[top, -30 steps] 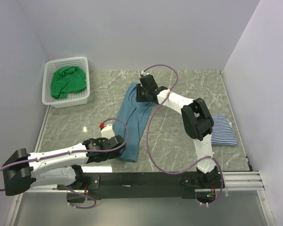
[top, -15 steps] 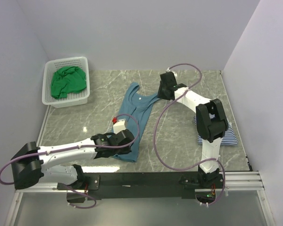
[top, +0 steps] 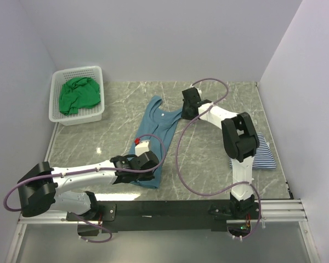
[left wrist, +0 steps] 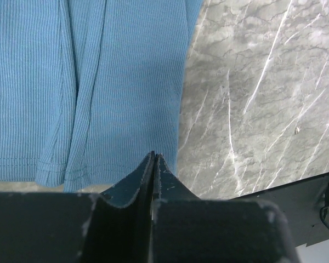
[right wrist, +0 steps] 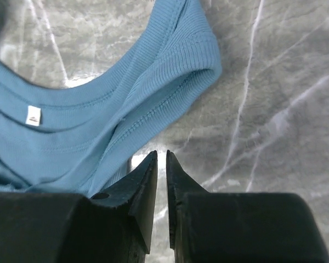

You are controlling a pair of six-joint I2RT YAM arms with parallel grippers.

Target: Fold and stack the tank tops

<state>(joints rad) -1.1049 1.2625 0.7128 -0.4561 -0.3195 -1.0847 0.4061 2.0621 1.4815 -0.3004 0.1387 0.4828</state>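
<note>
arms (top: 82, 174): white links, black joints | cables (top: 177, 159): purple — looped

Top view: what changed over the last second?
The teal top got spread wider. The right claw moved right, to its shoulder strap; the left claw slid right along the hem and is pinched shut there. Green top, basket and striped top stayed put.
</note>
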